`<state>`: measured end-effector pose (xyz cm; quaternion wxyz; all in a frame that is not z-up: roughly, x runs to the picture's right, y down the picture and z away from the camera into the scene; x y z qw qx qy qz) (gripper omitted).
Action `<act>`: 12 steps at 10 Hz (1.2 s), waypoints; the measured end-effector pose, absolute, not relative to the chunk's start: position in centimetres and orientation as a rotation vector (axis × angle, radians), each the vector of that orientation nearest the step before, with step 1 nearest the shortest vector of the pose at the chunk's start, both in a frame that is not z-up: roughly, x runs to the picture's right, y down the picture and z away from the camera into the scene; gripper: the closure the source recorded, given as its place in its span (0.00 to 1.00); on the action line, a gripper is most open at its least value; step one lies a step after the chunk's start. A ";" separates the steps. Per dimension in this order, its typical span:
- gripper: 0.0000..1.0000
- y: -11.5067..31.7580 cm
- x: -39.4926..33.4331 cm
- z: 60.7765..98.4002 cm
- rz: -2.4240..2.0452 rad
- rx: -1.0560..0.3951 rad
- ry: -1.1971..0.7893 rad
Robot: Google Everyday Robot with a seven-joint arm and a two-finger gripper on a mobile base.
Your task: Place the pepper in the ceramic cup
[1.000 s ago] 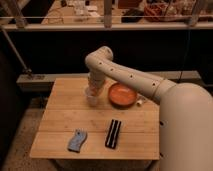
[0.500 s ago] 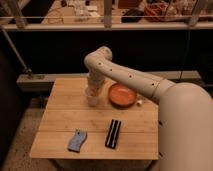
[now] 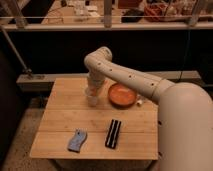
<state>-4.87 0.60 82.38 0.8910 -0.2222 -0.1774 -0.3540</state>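
Note:
The ceramic cup (image 3: 91, 98) is small and whitish and stands on the wooden table (image 3: 60, 117), just left of the orange plate. My gripper (image 3: 92, 87) hangs straight down from the white arm, directly over the cup's rim and well above it. The pepper is not in view; I cannot tell whether it is inside the gripper or inside the cup.
A round orange plate (image 3: 122, 95) lies right of the cup. A small white object (image 3: 139, 103) sits by its right rim. A black flat bar-like object (image 3: 113, 133) and a blue-grey object (image 3: 77, 140) lie near the front edge. A railing runs behind the table.

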 end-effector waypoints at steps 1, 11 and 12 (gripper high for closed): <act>0.76 0.6 -4.9 82.4 -0.732 -0.462 -0.368; 0.76 0.6 -5.2 82.7 -0.700 -0.465 -0.360; 0.76 0.6 -5.3 82.7 -0.698 -0.465 -0.360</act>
